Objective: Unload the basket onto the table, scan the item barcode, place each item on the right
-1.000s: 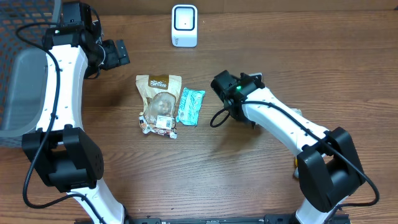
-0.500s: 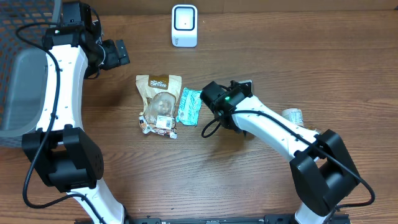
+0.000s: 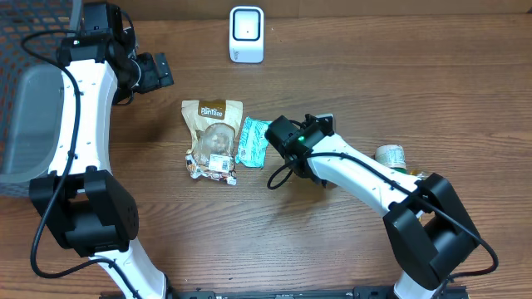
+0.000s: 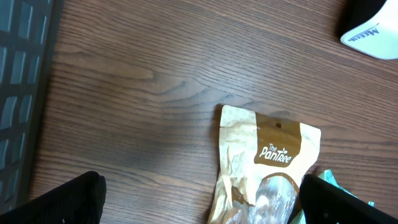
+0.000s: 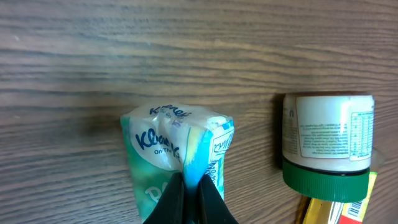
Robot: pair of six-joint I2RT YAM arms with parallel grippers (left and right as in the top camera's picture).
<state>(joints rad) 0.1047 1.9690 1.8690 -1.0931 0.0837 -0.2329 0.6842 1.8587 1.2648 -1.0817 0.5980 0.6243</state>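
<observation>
The tissue pack (image 3: 253, 141) is located at the centre of the overhead view, just beside a snack bag (image 3: 214, 137). To its right is the right gripper (image 5: 186, 198), whose jaws are closed on another tissue pack. The left gripper (image 4: 199, 202) is held wide open at upper left.

Tissue pack (image 3: 254, 141) lies right of snack pouch (image 3: 214, 137); scanner (image 3: 247, 33) behind.
</observation>
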